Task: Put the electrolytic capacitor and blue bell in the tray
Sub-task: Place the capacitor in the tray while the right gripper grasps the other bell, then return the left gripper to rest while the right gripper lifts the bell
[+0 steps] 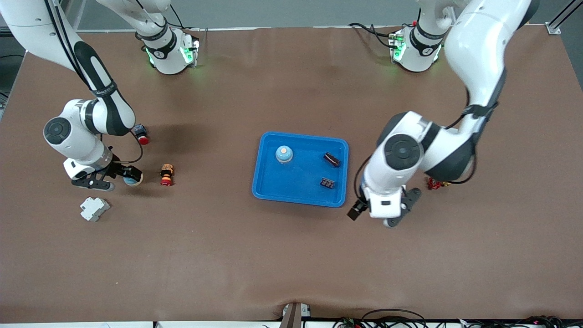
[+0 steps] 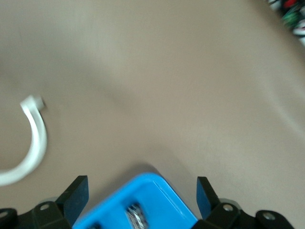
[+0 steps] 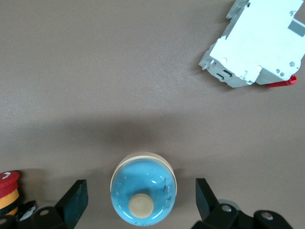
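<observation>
The blue bell (image 3: 143, 179) on the surface could be pushed away or tipped if the right pincer (image 3: 140, 191) is shut off-centre, since its top is round and smooth. The red button (image 1: 166, 175) just beside it could be bumped too. The right pincer is spread wide around this bell, low in the frame, and nothing is pinched yet. The left pincer (image 2: 141, 191) is spread and empty over a corner of the tray (image 1: 273, 182), which is seen low in the frame.

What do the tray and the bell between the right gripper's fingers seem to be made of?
The tray looks like smooth moulded plastic: uniform bright blue, rounded corners, raised rim. The bell between the right gripper fingers looks glossy, with bright highlights on its dome, perhaps painted metal or plastic.
</observation>
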Controlling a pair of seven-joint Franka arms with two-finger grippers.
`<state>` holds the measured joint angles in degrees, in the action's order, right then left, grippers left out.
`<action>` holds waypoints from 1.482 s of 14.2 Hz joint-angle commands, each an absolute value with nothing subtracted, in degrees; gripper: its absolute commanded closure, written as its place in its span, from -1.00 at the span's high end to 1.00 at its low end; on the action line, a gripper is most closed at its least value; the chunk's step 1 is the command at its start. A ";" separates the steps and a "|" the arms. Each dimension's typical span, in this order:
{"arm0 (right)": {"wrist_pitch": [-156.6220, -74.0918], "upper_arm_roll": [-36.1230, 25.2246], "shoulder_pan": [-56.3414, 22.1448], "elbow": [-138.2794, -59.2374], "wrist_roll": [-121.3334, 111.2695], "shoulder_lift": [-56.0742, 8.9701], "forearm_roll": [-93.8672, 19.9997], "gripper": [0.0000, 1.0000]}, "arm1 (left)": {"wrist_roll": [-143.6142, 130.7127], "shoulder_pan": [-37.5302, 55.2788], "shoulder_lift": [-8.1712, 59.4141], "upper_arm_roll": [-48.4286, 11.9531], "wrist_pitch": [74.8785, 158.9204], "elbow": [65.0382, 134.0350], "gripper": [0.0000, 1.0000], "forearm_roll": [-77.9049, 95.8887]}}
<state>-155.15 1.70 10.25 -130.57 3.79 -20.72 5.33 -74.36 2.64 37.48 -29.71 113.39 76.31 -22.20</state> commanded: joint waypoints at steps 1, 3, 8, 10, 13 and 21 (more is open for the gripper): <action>-156.71 2.90 11.60 -131.05 3.08 -21.27 4.31 1.00 | -59.82 -1.48 32.09 -30.32 106.72 77.43 1.00 -21.80; -156.97 2.90 11.60 -131.13 3.16 -21.53 4.22 1.00 | -50.32 -4.29 28.58 -30.32 105.30 77.52 1.00 -21.62; -156.97 2.90 11.60 -131.13 3.16 -21.71 4.22 0.98 | -31.23 -10.53 21.02 -30.58 96.43 77.43 1.00 -21.53; -156.89 2.90 11.51 -131.22 3.25 -21.71 4.22 -0.08 | -25.70 -13.34 18.21 -30.59 95.37 77.52 1.00 -18.22; -156.88 2.90 11.43 -131.22 4.04 -21.71 4.22 -1.00 | -19.09 -13.54 13.55 -26.66 92.12 78.13 1.00 -11.62; -140.33 6.05 9.67 -125.09 9.65 -17.68 4.04 -1.00 | -6.94 1.92 -1.75 -6.09 87.29 89.91 1.00 -5.54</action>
<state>-148.97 3.80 10.06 -128.20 6.20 -20.92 4.87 -8.70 -0.57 2.39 -9.79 88.64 86.01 -6.92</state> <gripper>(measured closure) 0.396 0.000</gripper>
